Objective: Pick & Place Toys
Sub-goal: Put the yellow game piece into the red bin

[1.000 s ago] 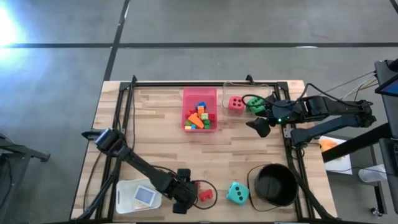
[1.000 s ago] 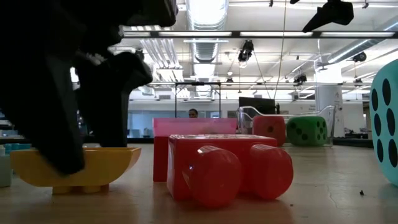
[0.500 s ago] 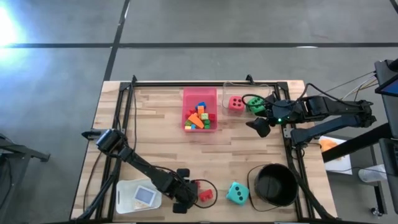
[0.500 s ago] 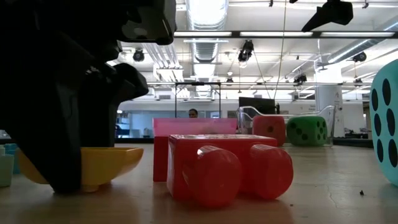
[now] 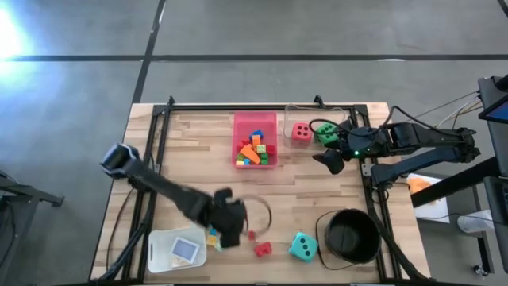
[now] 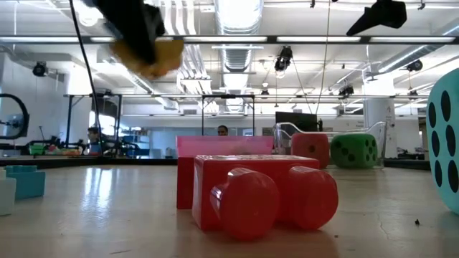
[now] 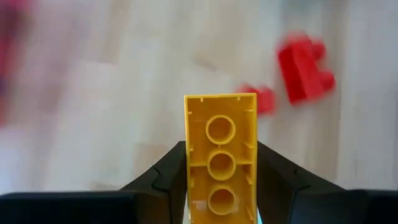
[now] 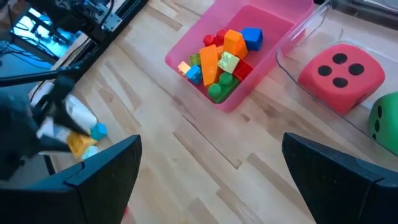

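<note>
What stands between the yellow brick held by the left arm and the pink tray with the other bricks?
Nothing visible. The left gripper holds the yellow brick above the table, and only bare wood lies between it and the pink tray.

My wooden table (image 5: 198, 155) carries a pink tray (image 5: 255, 123) of bricks, a red die (image 5: 301, 132), a green die (image 5: 325, 133), a teal die (image 5: 302, 246), a black bucket (image 5: 349, 236) and a red brick (image 5: 262, 249).
</note>
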